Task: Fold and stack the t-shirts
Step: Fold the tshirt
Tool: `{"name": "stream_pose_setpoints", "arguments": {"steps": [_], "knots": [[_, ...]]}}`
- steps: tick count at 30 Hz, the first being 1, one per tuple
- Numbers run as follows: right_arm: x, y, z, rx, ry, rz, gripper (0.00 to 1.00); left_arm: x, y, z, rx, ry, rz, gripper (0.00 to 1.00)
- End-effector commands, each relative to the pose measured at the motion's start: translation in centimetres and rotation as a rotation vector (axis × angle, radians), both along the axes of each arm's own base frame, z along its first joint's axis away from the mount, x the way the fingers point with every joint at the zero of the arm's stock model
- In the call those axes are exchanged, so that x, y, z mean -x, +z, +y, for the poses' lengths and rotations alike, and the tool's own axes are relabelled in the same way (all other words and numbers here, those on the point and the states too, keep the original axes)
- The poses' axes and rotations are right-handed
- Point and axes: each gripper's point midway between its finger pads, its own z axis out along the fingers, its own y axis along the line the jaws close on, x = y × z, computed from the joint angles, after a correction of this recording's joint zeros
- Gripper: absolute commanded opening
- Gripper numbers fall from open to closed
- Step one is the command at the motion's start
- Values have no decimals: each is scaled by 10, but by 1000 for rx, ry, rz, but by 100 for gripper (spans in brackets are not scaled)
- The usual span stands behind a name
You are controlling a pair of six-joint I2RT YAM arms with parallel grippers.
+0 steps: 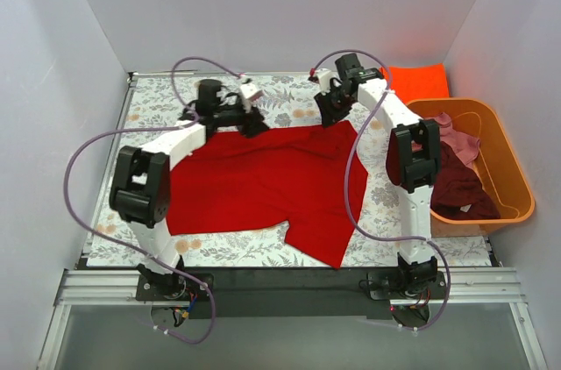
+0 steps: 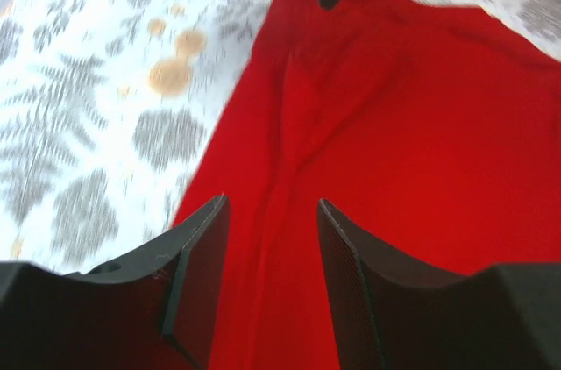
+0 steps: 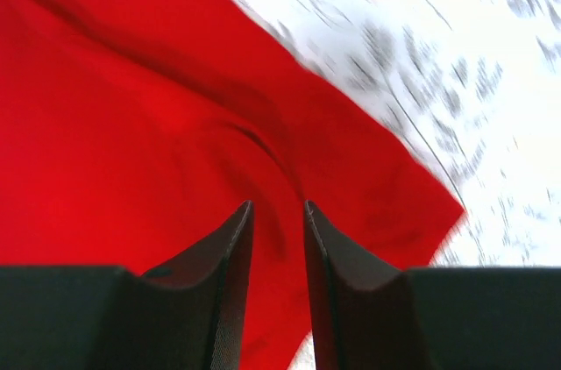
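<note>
A bright red t-shirt (image 1: 263, 181) lies spread across the floral table, one sleeve hanging toward the near edge. My left gripper (image 1: 254, 120) hovers over the middle of its far edge. In the left wrist view the left gripper (image 2: 272, 202) is open, its jaws straddling a raised crease of the red shirt (image 2: 394, 124). My right gripper (image 1: 333, 111) is over the shirt's far right corner. Seen from the right wrist, that gripper (image 3: 277, 205) stands open by a narrow gap above a fold of the red cloth (image 3: 131, 142). An orange-red shirt (image 1: 419, 81) lies folded at the back right.
An orange plastic tub (image 1: 508, 168) stands at the right edge, holding a maroon shirt (image 1: 460, 186) and a dusty pink one (image 1: 456, 135). Grey walls enclose the table on three sides. A dark rail (image 1: 280, 278) runs along the near edge between the arm bases.
</note>
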Motion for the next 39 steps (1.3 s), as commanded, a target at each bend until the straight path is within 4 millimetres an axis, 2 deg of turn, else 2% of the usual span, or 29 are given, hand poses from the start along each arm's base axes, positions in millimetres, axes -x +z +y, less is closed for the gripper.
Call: {"name": "stream_pose_setpoints", "arguments": {"steps": [1,2,3,4,7,9,10,16,22,32,39], "knots": [[2,22,-30,-54,-84,18,36,-47,12,-61,-38,164,-140,43],[0,17,-42,-61,-112,39,36,-52,-9,-73,-59,183,-106,42],[1,17,-45,-84,-125,58,36,-62,3,-88,-54,199,-136,42],[0,15,-49,-89,-132,64,37,-63,-1,-104,-87,240,-151,42],[-5,13,-58,-103,-148,70,38,-66,-16,-128,-146,270,-154,43],[-6,12,-59,-121,-146,79,38,-64,-30,-135,-178,272,-130,45],[-6,12,-56,-128,-136,81,39,-62,-28,-143,-181,270,-135,46],[1,5,-48,-171,-107,121,41,-62,-51,-146,-258,300,-121,50],[3,-12,-48,-167,-104,158,42,-58,-72,-139,-348,308,-84,50],[8,-42,-49,-138,-100,211,43,-34,-56,-147,-337,259,-81,55],[11,-53,-51,-125,-96,230,43,-29,-66,-145,-348,265,-46,56]]}}
